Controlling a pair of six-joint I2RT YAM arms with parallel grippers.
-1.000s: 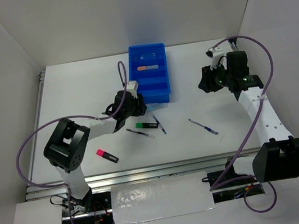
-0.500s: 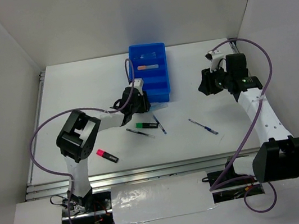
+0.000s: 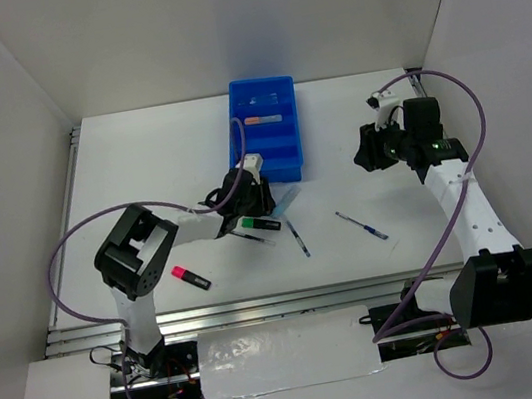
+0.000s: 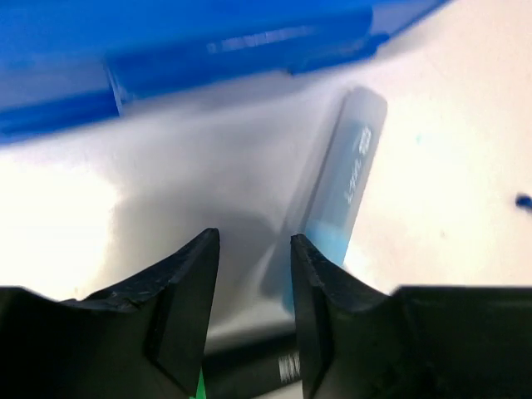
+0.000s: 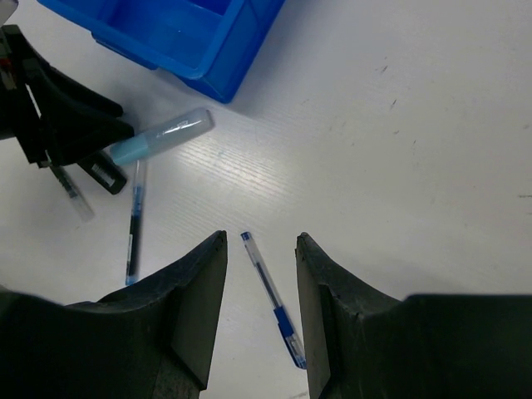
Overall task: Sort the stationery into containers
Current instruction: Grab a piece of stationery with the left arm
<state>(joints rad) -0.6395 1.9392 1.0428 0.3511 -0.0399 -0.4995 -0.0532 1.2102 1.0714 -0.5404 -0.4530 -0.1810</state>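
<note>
Blue plastic forms the divided tray (image 3: 263, 84) at the far middle of the white desk (image 3: 141, 179). An orange highlighter (image 3: 261, 119) lies crosswise in its second compartment from the far end, and a clear item lies in the farthest one.

Just off the tray's near end, the left pincer (image 3: 256, 199) sits low over the desk. Its jaws are parted, with bare desk between them and nothing gripped. In the left wrist view, a clear tube with a light-blue cap (image 4: 345, 191) lies on the desk just beyond the right-hand finger (image 4: 320, 316), close to the tray's near wall. A green highlighter (image 3: 261, 224) lies on the near side of that pincer, partly under it.

Nearer the arm bases, a dark blue pen (image 3: 297, 238) lies right of the green highlighter. A second blue pen (image 3: 362, 226) lies further right, and a pink highlighter (image 3: 190, 277) sits well apart to the left.

The right pincer (image 3: 367, 148) hangs above the desk's right side, away from the tray. Its jaws are open and empty, and the second blue pen lies on the desk below them.
</note>
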